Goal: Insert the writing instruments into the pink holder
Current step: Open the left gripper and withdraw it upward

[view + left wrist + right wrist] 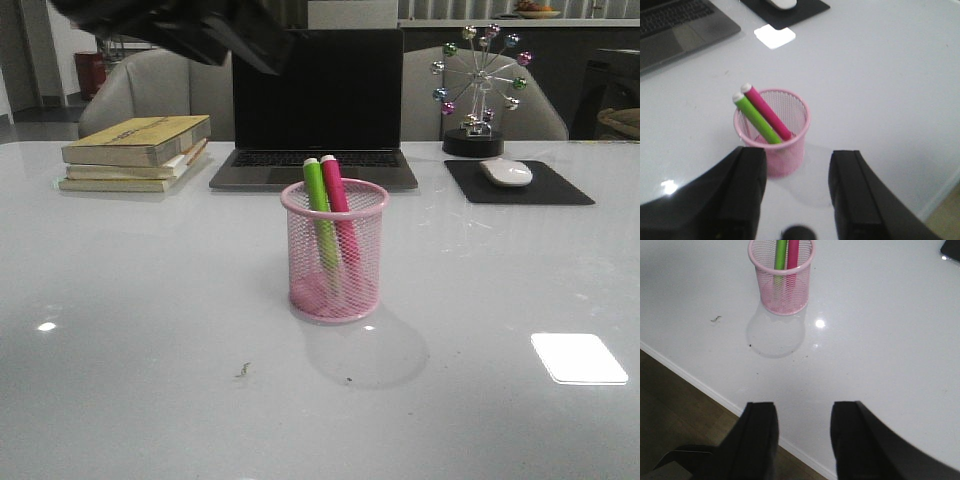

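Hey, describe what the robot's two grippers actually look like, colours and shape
Both the left gripper and the right gripper are plain matte black, each with two broad, blocky fingers with flat inner faces and rounded outer edges. No markings or cables show on either. A dark, blurred arm part shows in the front view.

Past your left claw, an open laptop sits far across the pale worktop. A white mouse on a black pad lies right of it, beneath a ferris-wheel ornament. Stacked books rest at its left.
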Available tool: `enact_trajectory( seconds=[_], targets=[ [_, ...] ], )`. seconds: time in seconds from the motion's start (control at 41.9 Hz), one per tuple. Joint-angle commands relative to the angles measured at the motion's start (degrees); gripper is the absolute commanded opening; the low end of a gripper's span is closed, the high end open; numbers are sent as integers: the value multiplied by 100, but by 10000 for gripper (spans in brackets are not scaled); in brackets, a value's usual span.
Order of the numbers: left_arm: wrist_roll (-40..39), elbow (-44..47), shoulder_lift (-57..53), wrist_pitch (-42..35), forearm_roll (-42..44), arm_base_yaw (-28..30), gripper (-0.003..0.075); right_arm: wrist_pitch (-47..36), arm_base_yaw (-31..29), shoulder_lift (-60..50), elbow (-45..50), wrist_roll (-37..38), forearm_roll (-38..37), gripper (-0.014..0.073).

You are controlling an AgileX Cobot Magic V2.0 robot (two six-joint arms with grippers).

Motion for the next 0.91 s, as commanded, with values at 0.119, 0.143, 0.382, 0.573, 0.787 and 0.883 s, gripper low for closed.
enact_trajectory(
  seconds=[0.119,0.143,0.382,0.573,0.787,0.883],
  targets=[
    [-56,-156,-1280,1312,-14,26,375,-347,-40,-28,-153,14,-16,381],
    [-56,-156,-1368,1449,-14,26,375,-347,-40,-28,-153,14,-16,381],
    [-238,58,-2185,2421,-27,26,374,-347,-40,-28,-153,14,-16,381],
    [-238,396,-2719,2928,489,26,374,-347,-40,-28,-153,14,-16,381],
    [-238,664,-3001,3144,839,26,374,-341,-40,-28,-153,14,-4,381],
    [-238,707,-3025,3187,929,26,374,-383,-40,-28,-129,14,5,381]
  ],
)
